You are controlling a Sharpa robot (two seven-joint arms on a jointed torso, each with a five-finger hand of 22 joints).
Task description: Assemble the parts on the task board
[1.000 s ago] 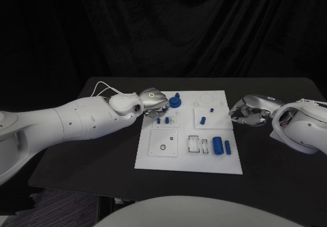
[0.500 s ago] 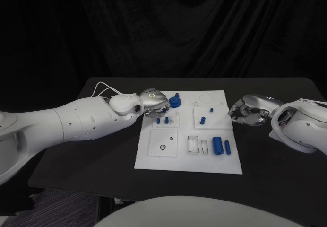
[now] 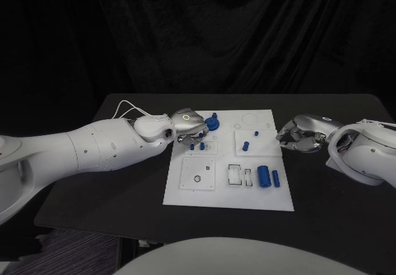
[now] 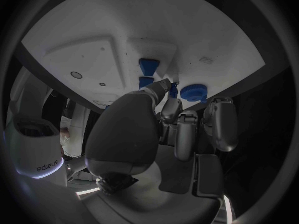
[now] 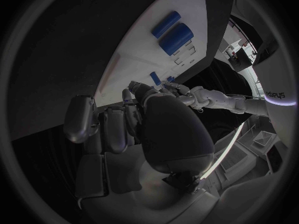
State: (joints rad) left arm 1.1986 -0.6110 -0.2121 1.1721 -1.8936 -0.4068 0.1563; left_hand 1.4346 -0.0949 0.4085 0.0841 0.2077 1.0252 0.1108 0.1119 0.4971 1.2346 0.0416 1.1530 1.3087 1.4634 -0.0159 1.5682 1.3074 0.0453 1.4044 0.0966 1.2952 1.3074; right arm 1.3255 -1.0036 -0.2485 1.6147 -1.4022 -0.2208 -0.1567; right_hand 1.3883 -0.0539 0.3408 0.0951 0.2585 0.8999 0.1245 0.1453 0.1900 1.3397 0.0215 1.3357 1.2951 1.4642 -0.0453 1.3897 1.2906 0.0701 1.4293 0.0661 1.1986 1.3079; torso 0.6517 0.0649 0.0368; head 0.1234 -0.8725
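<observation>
The white board point(image 3: 229, 201) lay flat in the middle of the black worktop point(image 3: 123, 189), between the two hands. The left hand point(image 3: 188, 127) sat over the board's far-left corner, fingers curled downward; whether it actually gripped anything could not be told. Just beyond its fingertips point(image 4: 163, 83) stood a stepped blue knob point(image 3: 213, 122), and right below the hand two short blue pegs point(image 3: 196, 146) stood upright in a small raised square. In the left wrist view the knob point(image 4: 194, 91) showed close beside the fingers, with a blue peg point(image 4: 147, 65) standing farther out on the white surface. The right hand point(image 3: 301, 136) hovered off the board's right edge, above the worktop, fingers drawn in on nothing. Between the two hands, nearer the right one, two more blue pegs point(image 3: 250, 141) stood in another raised square. Farther from both hands, toward the robot, a thick blue cylinder point(image 3: 263, 176) lay beside a thinner blue bar point(image 3: 274, 179), just next to some rectangular slots point(image 3: 235, 175). The right wrist view showed the cylinder point(image 5: 176, 37) and bar point(image 5: 166, 24) lying side by side, well apart from that hand's curled fingers point(image 5: 112, 127).
</observation>
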